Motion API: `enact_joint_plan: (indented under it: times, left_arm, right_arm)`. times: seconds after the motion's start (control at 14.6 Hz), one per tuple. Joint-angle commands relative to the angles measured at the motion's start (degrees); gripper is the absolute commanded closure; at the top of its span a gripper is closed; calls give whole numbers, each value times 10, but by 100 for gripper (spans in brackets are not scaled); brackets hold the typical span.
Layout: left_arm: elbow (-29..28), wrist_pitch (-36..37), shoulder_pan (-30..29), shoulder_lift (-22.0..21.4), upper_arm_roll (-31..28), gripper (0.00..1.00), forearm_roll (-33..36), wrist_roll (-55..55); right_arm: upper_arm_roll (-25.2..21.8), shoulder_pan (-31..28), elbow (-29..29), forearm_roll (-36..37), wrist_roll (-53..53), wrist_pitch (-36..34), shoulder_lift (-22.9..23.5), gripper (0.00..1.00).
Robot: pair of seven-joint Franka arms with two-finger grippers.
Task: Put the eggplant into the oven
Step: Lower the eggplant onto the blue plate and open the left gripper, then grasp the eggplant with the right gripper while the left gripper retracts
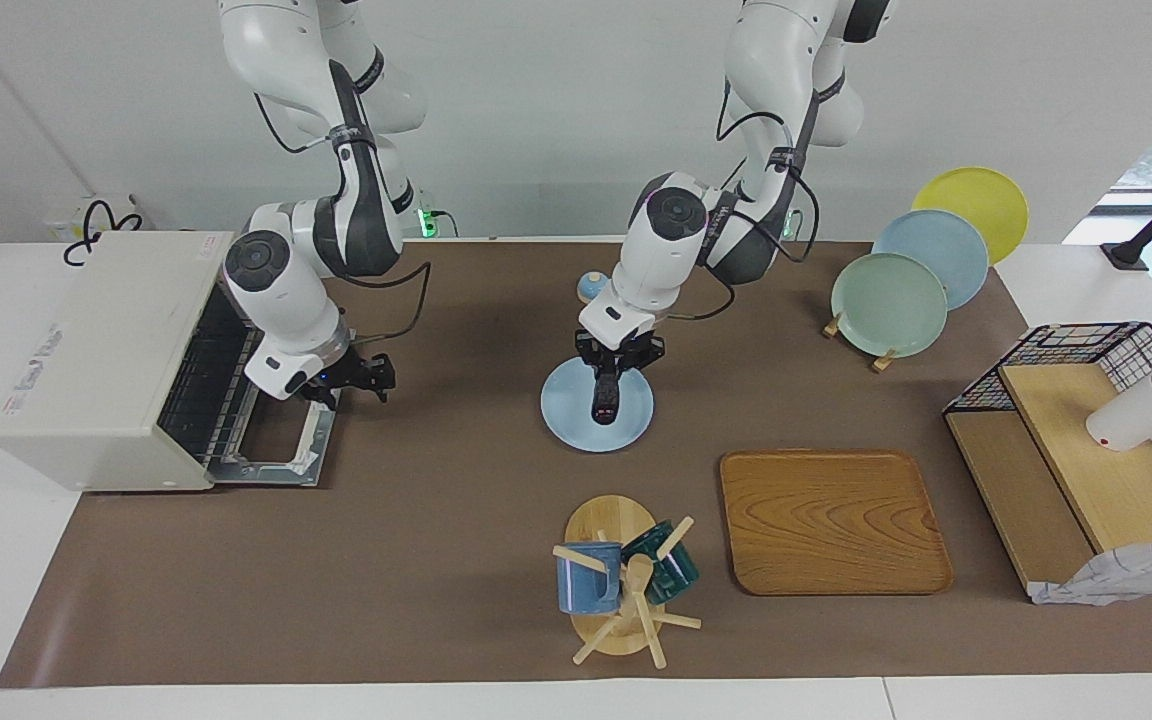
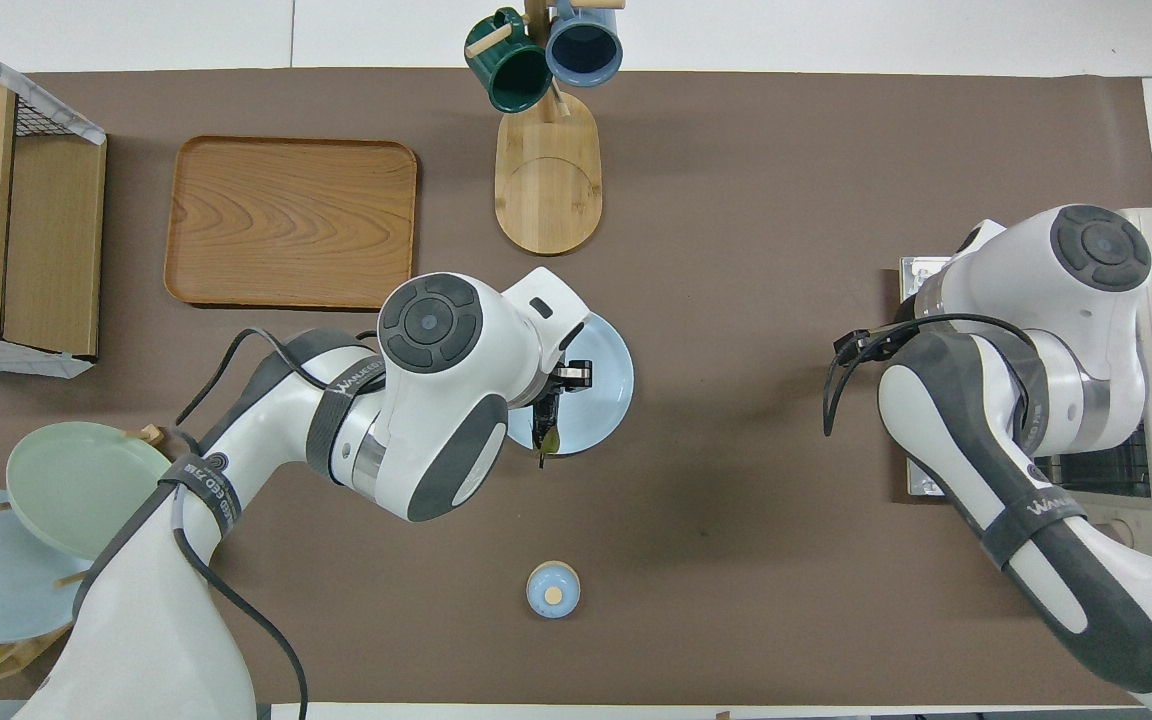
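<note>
Two pincers in view. Right pincer [image 1: 361, 378] hangs spread over the oven's [image 1: 106, 355] lowered door, which lies open at the right arm's end of the table [image 1: 436, 560]. Left pincer [image 1: 608, 378] is pinching the eggplant [image 1: 603, 400] on the pale blue plate [image 1: 561, 415]; farther out stands the mug rack [image 1: 621, 575].

Brown-matted table [image 1: 436, 560], white wall [image 1: 556, 120]

Bright, even light; soft shadows

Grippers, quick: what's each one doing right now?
Left gripper: closed on the eggplant, over the blue plate.
Right gripper: open, empty, over the oven door.
</note>
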State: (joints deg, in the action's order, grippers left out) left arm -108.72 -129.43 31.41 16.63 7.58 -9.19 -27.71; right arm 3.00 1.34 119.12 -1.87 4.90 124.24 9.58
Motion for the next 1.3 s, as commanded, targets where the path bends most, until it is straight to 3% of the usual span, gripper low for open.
enact_joint_plan:
  times: [0.0, 0.07, 0.14, 0.41, 0.55, 0.75, 0.89, 1.03, 1.1, 1.23]
  left_arm:
    - [-8, -21, 12, 5, -11, 100, -14, 5]
    - [-8, -15, 12, 5, -12, 81, -14, 7]
    - [-8, -11, 12, 4, -12, 1, -13, 12]
    - [16, 55, -28, -28, -14, 0, -11, 20]
    - [45, 106, -67, -48, -16, 0, -11, 42]
    - [125, 202, -155, -55, -16, 0, -7, 89]
    - [155, 241, -214, -56, -17, 0, -3, 138]
    - [159, 255, -258, -69, -16, 0, 21, 181]
    - [159, 263, -267, -77, -16, 0, 33, 187]
    - [159, 289, -272, -93, -19, 0, 55, 201]
  right_arm:
    - [3, 9, -3, 11, -5, -3, -3, 19]
    - [3, 17, -3, 11, -5, -1, -3, 19]
    - [3, 18, -4, 11, -5, 1, -3, 19]
    - [8, 19, -13, 3, -5, 2, 0, 19]
    - [37, 30, -52, -1, -12, -32, 4, 19]
    - [44, 130, -136, 5, -139, -66, 23, 19]
    - [43, 194, -220, 13, -209, -107, 56, 19]
    - [44, 241, -242, 41, -268, -85, 83, 19]
    - [44, 270, -264, 54, -296, -78, 112, 19]
    - [43, 318, -364, 94, -364, -77, 202, 19]
